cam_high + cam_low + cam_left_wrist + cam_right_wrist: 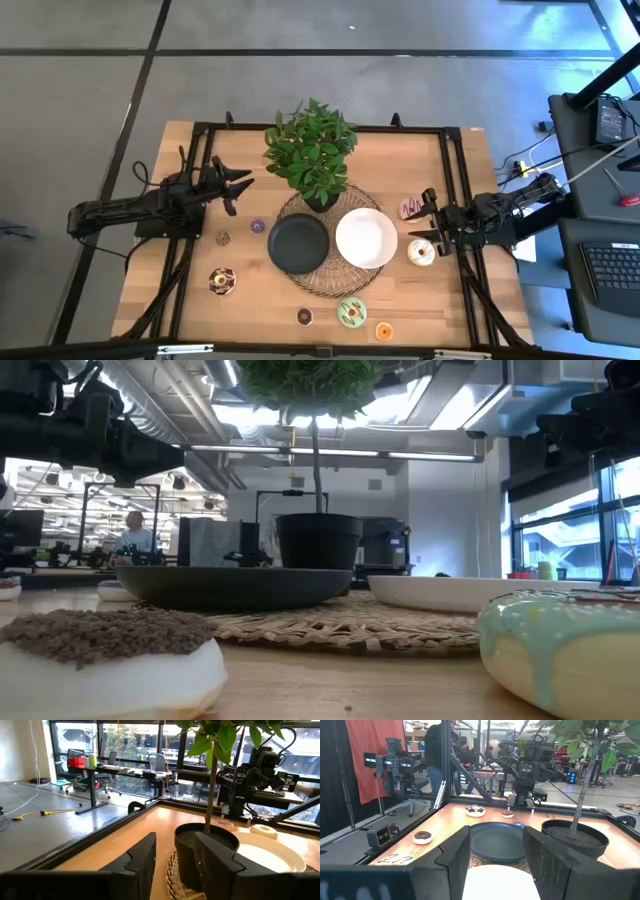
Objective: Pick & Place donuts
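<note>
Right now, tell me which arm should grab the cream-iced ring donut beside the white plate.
Right. The right end effector, open, hovers just beside the cream-iced ring donut; the left end effector sits across the table, beyond the potted plant.

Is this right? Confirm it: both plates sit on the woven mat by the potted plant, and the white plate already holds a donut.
Not quite. The high view shows the white plate empty; the nearest donut lies on the table beside it. The rest stands: it and the black plate sit on the woven mat by the potted plant.

A potted plant (312, 150), black plate (299, 243) and white plate (366, 237) share a woven mat (330, 284)
</note>
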